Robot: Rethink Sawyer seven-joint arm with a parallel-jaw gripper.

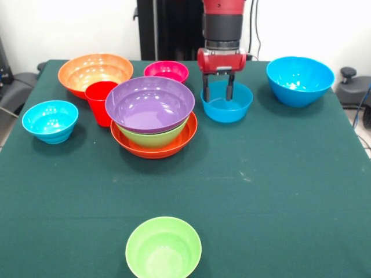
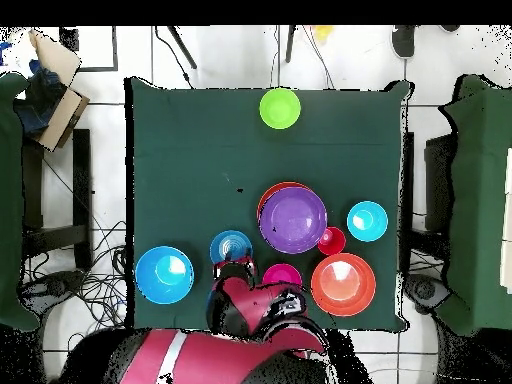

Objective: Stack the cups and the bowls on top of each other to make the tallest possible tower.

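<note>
The tower (image 1: pixel 152 124) stands mid-table: a wide orange bowl (image 1: pixel 184 139) at the base, a green bowl (image 1: pixel 152 138) in it, and a wide purple bowl (image 1: pixel 149 103) on top. My gripper (image 1: pixel 218 97) is open, with its fingers reaching down into a blue bowl (image 1: pixel 226 109) right of the tower. The red cup (image 1: pixel 99 101) stands upright against the tower's left side. In the overhead view the gripper (image 2: pixel 235 264) sits at the blue bowl (image 2: pixel 231 244), left of the purple bowl (image 2: pixel 293 219).
Loose bowls: a second orange bowl (image 1: pixel 95 72) at the back left, a magenta one (image 1: pixel 166 70) behind the tower, a blue one (image 1: pixel 50 120) at the left, a larger blue one (image 1: pixel 299 80) at the back right, and a green one (image 1: pixel 163 248) at the front edge.
</note>
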